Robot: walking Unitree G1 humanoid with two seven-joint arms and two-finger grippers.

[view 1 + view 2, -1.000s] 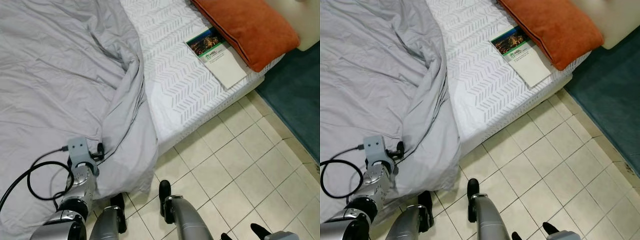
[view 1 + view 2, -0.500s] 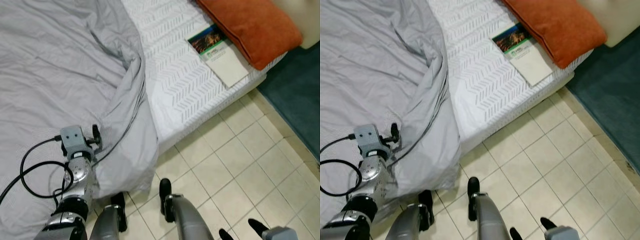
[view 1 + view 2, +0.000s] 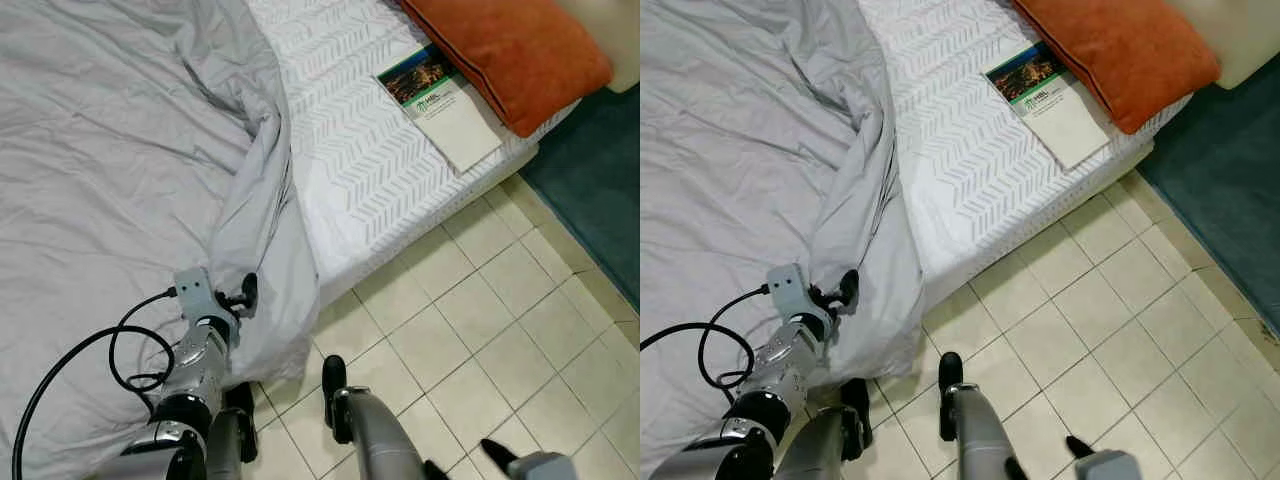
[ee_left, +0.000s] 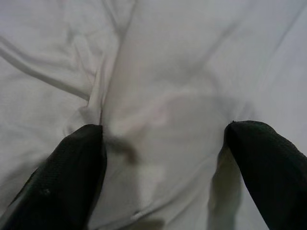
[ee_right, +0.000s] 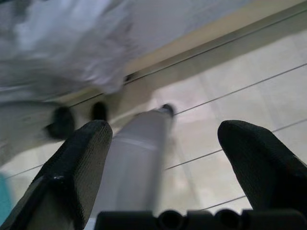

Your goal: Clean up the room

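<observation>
You are hovering the left tool (image 4: 163, 158) wide open over the grey duvet (image 3: 120, 150) drooping off the bed's (image 3: 370, 150) edge, ready to straighten it, while the right tool (image 5: 163, 158), also spread, is hanging above the tiled floor (image 3: 480, 320).

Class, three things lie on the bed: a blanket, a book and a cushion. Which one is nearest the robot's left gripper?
The grey blanket. The left gripper hovers open right over its folds, while the book and the orange cushion lie at the far end of the mattress.

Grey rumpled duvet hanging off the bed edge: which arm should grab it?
Left, probably. The left gripper hovers open right over the grey rumpled duvet, fabric between its fingers. The right gripper hangs low, open, over the beige tiled floor.
</observation>
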